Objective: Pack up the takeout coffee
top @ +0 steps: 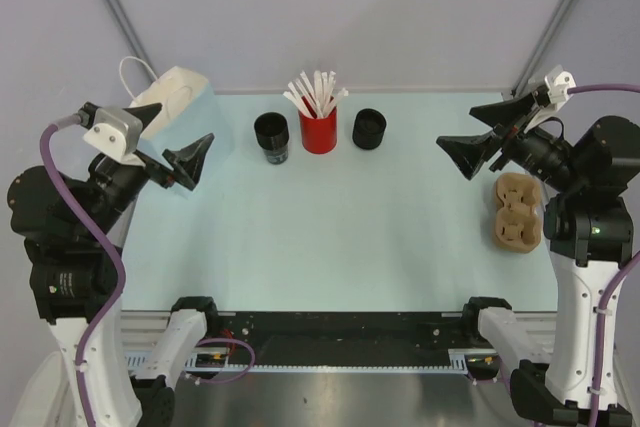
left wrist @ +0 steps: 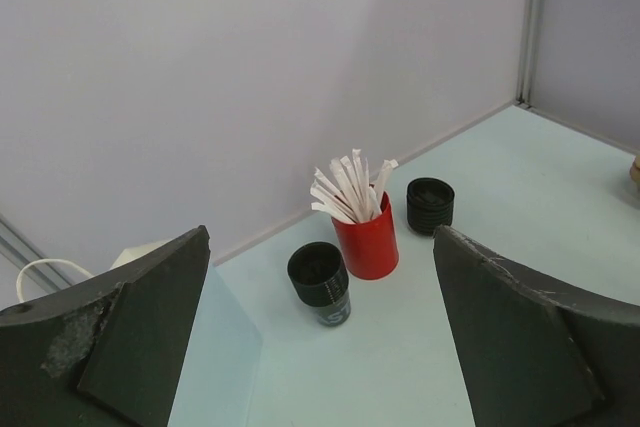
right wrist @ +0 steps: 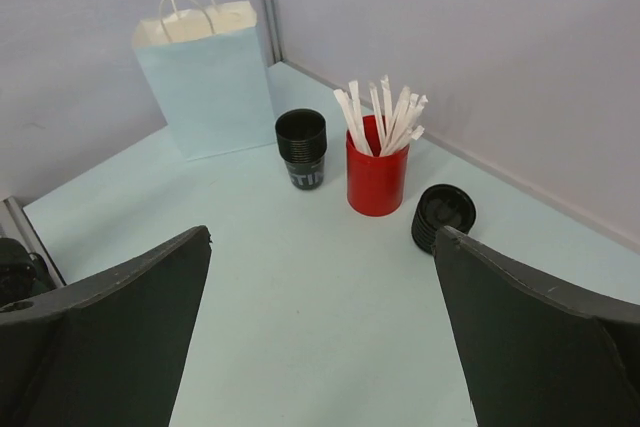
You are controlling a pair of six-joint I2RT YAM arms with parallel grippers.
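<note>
The takeout coffee cup (top: 271, 137) is black and open-topped with ribbed rims like nested cups. It stands at the back of the table, left of the red cup of white sticks (top: 318, 129). It also shows in the left wrist view (left wrist: 320, 282) and the right wrist view (right wrist: 302, 147). A black stack of lids (top: 369, 129) stands right of the red cup. My left gripper (top: 187, 123) is open and empty, in the air left of the cup. My right gripper (top: 456, 125) is open and empty, in the air right of the lids.
A light blue paper bag (top: 175, 97) with white handles stands at the back left, behind my left gripper. A tan two-hole cardboard tray (top: 517, 212) lies at the right edge under my right arm. Grey walls close the back.
</note>
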